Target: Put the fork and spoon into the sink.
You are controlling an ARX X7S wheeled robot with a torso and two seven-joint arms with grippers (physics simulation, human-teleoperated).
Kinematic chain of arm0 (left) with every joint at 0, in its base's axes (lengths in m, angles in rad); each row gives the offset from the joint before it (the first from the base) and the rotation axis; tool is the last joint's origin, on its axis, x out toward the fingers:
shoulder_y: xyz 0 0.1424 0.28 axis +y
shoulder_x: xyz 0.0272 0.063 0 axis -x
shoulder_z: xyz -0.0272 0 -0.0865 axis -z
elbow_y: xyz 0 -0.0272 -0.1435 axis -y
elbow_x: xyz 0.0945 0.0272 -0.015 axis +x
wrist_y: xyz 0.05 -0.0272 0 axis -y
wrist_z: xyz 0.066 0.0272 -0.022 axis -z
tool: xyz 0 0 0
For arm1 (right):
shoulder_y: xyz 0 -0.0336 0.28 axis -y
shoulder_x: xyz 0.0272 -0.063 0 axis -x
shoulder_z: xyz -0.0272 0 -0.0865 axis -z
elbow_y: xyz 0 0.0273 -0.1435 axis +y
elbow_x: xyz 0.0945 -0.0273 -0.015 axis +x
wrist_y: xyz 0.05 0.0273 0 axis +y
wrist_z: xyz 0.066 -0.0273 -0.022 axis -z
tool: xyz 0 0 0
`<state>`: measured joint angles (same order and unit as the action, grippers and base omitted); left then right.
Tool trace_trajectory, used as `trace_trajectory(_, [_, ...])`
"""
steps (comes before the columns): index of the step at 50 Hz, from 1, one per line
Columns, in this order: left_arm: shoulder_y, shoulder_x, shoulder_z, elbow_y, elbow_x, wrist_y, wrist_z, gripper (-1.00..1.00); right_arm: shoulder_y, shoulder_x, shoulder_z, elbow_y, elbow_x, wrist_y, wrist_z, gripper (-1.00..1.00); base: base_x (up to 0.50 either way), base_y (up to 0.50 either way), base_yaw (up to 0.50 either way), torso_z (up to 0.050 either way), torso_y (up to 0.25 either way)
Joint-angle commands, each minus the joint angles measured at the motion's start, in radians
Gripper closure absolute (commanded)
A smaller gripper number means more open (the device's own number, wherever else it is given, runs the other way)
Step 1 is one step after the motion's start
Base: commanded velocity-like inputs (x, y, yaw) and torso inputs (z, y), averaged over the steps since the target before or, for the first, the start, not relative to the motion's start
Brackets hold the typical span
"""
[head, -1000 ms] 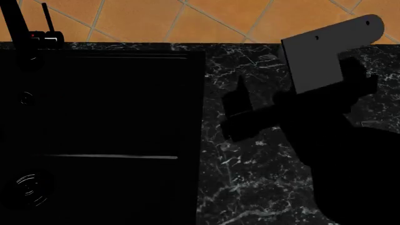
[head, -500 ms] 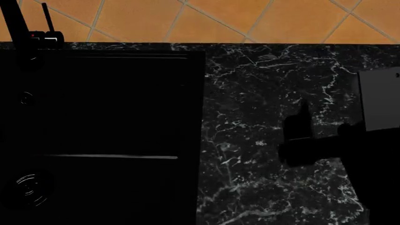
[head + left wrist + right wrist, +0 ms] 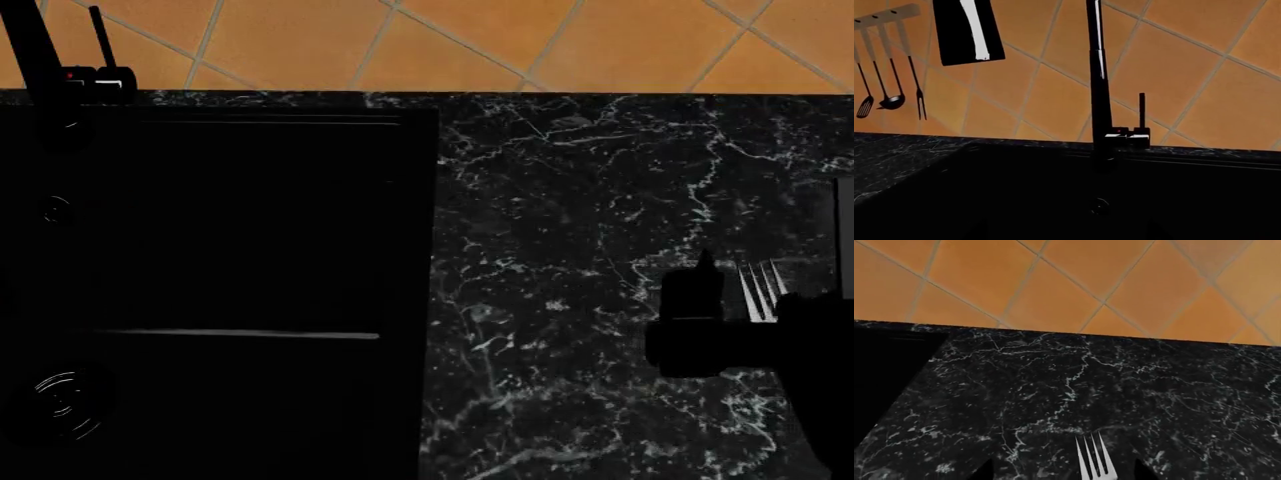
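Note:
The fork [image 3: 759,290] shows only its pale tines on the black marble counter [image 3: 561,200] at the right edge of the head view. My right gripper [image 3: 750,320] is open around it, with a dark finger on either side. In the right wrist view the tines [image 3: 1091,460] lie between the widely spread fingertips [image 3: 985,473], touching neither. The sink [image 3: 240,230] is the black basin on the left, with its drain [image 3: 60,400] in the near corner. The spoon is out of view. The left wrist view looks over the sink [image 3: 1021,190]; the left fingers cannot be made out against the black.
A tall black faucet [image 3: 1098,75] with a lever [image 3: 1141,112] stands at the sink's back edge, also seen as the faucet [image 3: 34,50] in the head view. On the orange tiled wall hang a utensil rack [image 3: 887,60] and a black panel [image 3: 967,30].
My right arm has swung right and nearer across the counter, off the middle of the marble. The fork's tines now show between its fingers.

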<state>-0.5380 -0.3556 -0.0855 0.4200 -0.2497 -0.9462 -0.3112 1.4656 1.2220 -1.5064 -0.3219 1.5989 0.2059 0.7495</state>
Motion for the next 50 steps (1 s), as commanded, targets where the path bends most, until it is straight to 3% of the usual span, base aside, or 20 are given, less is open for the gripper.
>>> trace_trajectory(1, [-0.005, 0.001, 0.011, -0.003, -0.002, -0.002, -0.002, -1.00, -0.001, 0.014, 0.006, 0.048, 0.047, 0.014, -0.045, -1.00, 0.00, 0.00, 0.00, 0.000, 0.000])
trace_trajectory(32, [-0.004, -0.007, 0.014, -0.005, -0.008, 0.001, -0.006, -1.00, 0.207, -0.087, 0.036, 0.276, 0.182, 0.365, -0.113, -1.00, 0.00, 0.00, 0.00, 0.000, 0.000])
trace_trajectory(50, [0.004, -0.010, 0.012, -0.001, -0.012, 0.001, -0.011, -1.00, 0.182, -0.138, 0.007, 0.437, 0.150, 0.393, -0.180, -1.00, 0.00, 0.00, 0.00, 0.000, 0.000])
